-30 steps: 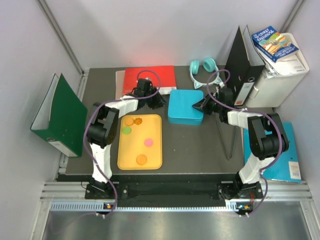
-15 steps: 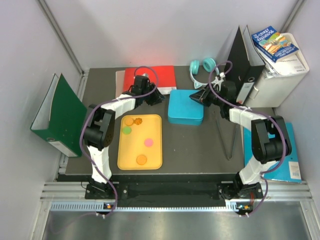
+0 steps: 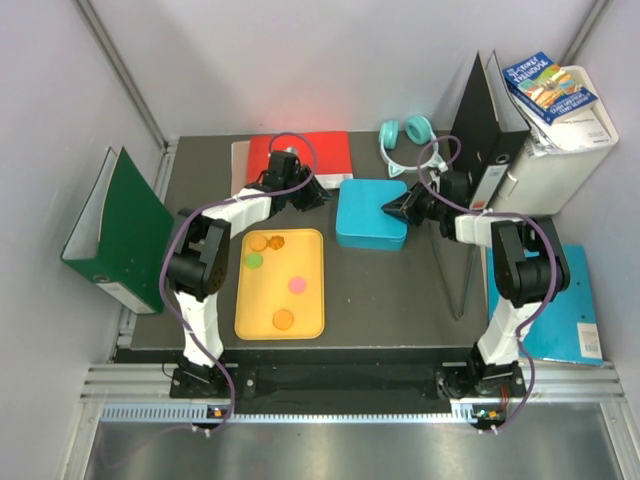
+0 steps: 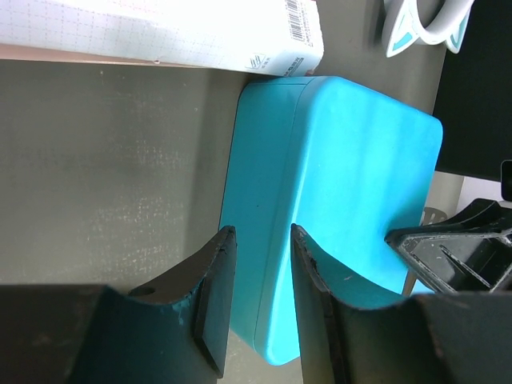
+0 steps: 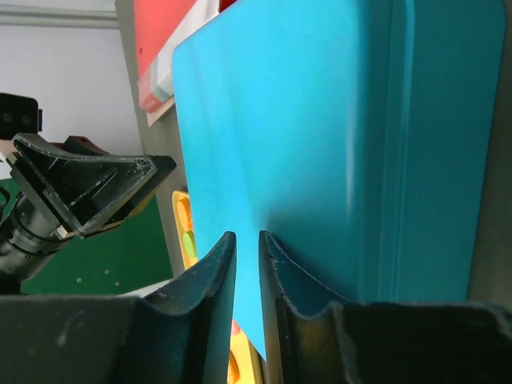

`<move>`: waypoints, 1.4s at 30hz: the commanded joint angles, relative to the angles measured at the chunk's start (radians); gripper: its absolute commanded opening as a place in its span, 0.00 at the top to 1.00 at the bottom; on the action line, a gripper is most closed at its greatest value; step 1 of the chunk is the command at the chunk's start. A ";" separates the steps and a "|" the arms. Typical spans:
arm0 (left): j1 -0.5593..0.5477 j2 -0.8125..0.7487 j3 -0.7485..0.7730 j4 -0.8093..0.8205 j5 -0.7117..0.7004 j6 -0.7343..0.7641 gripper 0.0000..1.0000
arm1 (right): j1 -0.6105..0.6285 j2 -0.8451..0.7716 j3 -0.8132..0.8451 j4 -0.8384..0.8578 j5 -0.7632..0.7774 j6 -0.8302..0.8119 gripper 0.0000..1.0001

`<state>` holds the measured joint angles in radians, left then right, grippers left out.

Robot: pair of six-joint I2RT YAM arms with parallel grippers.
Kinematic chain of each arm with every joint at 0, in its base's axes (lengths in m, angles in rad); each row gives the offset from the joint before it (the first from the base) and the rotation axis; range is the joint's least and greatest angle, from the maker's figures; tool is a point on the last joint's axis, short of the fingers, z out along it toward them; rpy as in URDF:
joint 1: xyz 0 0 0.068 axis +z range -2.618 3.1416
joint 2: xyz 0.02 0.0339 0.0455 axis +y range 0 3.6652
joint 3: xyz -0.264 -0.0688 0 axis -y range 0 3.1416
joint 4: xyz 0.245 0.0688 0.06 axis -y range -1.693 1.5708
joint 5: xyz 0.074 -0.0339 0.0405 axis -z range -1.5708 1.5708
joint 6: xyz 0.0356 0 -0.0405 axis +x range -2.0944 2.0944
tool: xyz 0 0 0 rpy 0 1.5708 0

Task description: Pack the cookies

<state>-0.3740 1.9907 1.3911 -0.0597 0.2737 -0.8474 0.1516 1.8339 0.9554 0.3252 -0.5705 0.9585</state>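
My left gripper (image 4: 262, 234): jaws apart at the blue box (image 3: 370, 215) edge | my right gripper (image 5: 246, 238): jaws a slit apart, nothing between | cookies (image 3: 283, 319): five on yellow tray (image 3: 262, 300)

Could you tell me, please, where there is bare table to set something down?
Bare dark tabletop lies in front of the turquoise plastic box, between the yellow plastic tray and the right arm. The back is crowded: red folder, turquoise headphones, left tool and right tool at the box.
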 commanded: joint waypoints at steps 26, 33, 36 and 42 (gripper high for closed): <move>-0.060 0.126 0.120 -0.017 0.068 0.016 0.62 | -0.012 -0.055 -0.007 -0.159 0.118 -0.075 0.74; -0.068 0.138 0.115 -0.022 0.076 0.030 0.63 | -0.029 -0.027 -0.040 -0.215 0.184 -0.078 0.74; -0.068 0.128 0.109 -0.009 0.068 0.025 0.63 | -0.029 -0.038 -0.053 -0.157 0.147 -0.070 0.73; -0.069 0.117 0.126 0.009 0.078 0.015 0.62 | -0.029 -0.117 -0.046 -0.077 0.093 -0.053 0.62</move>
<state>-0.4351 2.1056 1.4887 -0.0669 0.3401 -0.8398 0.1406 1.7599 0.9291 0.2672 -0.5041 0.9302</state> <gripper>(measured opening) 0.378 0.343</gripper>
